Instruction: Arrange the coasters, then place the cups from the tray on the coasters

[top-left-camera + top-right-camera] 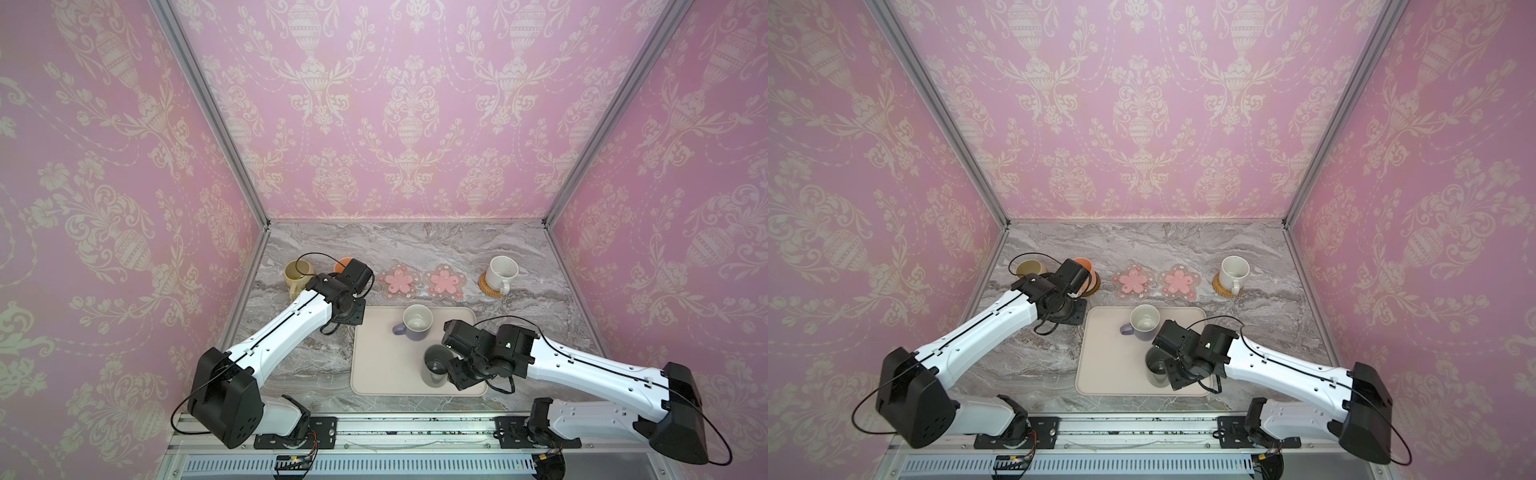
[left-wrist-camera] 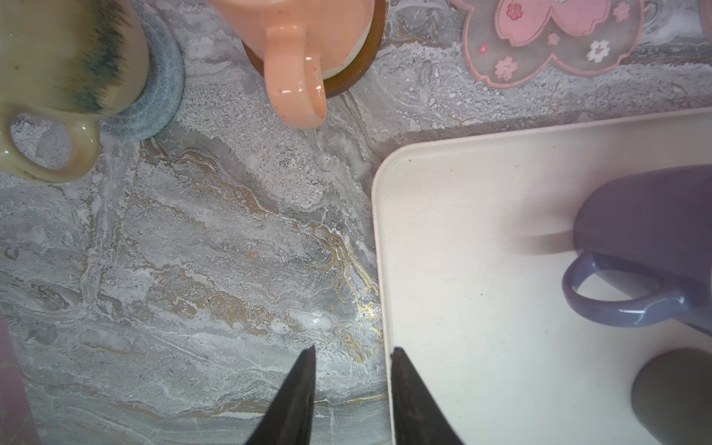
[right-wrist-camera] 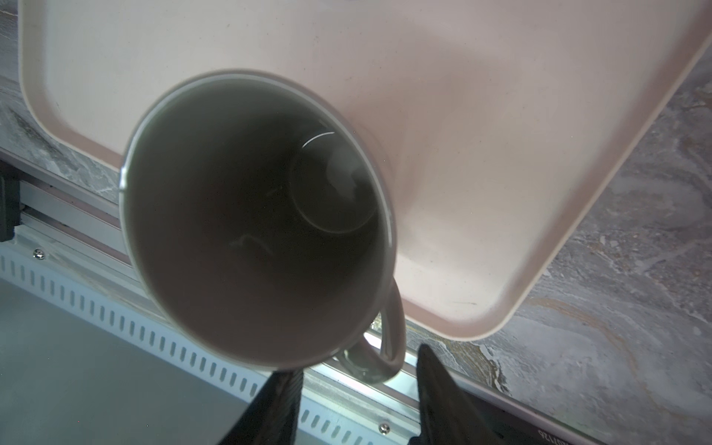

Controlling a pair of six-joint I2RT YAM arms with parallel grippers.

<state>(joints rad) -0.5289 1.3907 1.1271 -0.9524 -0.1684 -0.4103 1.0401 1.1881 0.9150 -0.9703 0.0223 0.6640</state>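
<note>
The cream tray (image 1: 380,365) holds the lavender cup (image 1: 417,322) and the tall dark grey cup (image 1: 435,365). My right gripper (image 3: 358,366) is open at the grey cup's (image 3: 254,215) handle (image 3: 385,346), one finger on each side of it. My left gripper (image 2: 352,348) is open and empty above the tray's left edge (image 2: 379,239). The olive-yellow cup (image 1: 297,274) stands on the blue-grey coaster (image 2: 158,100). On the dark brown coaster (image 2: 362,65) stands the peach cup (image 1: 1084,266). The white speckled cup (image 1: 501,272) sits on the tan coaster (image 1: 487,289). Both pink flower coasters (image 1: 399,282) (image 1: 444,282) are bare.
Pink patterned walls with metal corner posts (image 1: 245,183) close in the marble table (image 1: 415,245) on three sides. A metal rail (image 1: 415,432) with both arm bases runs along the front edge, just below the tray.
</note>
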